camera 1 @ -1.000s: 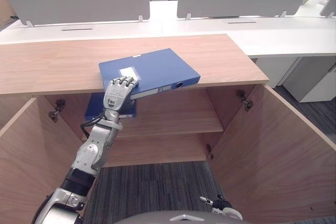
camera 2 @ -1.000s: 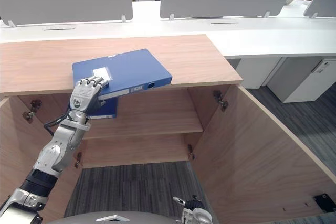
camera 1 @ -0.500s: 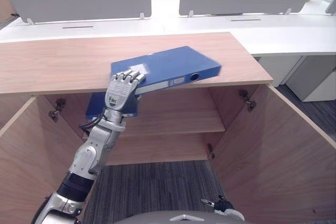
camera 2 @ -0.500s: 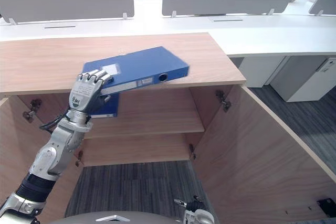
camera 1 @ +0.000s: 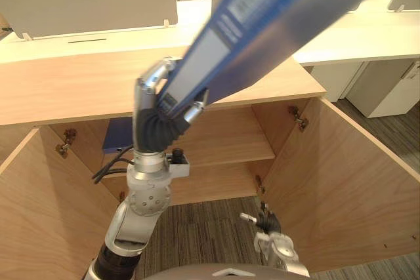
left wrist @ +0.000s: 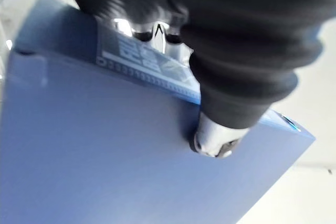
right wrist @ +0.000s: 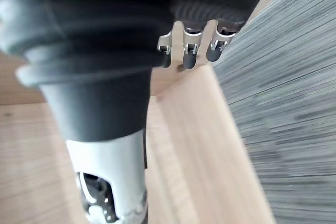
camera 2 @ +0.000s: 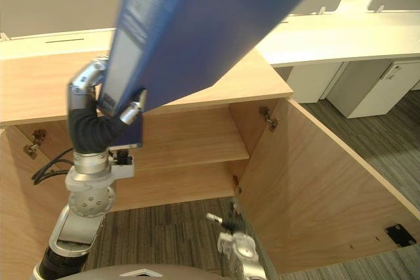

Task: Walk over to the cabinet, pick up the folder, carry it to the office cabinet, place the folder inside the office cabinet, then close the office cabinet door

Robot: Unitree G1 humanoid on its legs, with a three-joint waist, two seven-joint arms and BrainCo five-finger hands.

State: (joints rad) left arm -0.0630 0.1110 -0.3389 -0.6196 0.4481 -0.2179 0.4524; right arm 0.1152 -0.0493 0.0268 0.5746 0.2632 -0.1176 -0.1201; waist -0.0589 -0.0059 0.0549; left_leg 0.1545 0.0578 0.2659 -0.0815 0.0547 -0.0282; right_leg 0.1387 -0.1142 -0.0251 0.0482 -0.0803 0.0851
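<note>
My left hand point(camera 1: 154, 106) is shut on one end of a blue folder point(camera 1: 275, 24), thumb under it and fingers over the spine. The folder is off the wooden cabinet top point(camera 1: 65, 90) and tilts steeply up to the right, close to the head camera. In the left wrist view the folder's point(left wrist: 105, 156) broad blue face and labelled spine lie against the hand point(left wrist: 212, 140). My right hand point(camera 1: 266, 224) hangs low in front of the cabinet, fingers point(right wrist: 189, 51) relaxed and holding nothing.
The cabinet stands open, with its doors swung out at left point(camera 1: 33, 214) and right point(camera 1: 341, 181) and a shelf point(camera 1: 223, 145) inside. A second blue folder point(camera 1: 118, 139) rests on that shelf at the left. White desks with grey dividers point(camera 1: 85, 4) stand behind.
The left hand has lifted the folder off the cabinet top and swung it up towards the camera, tilting it steeply. The right hand shows slightly higher.
</note>
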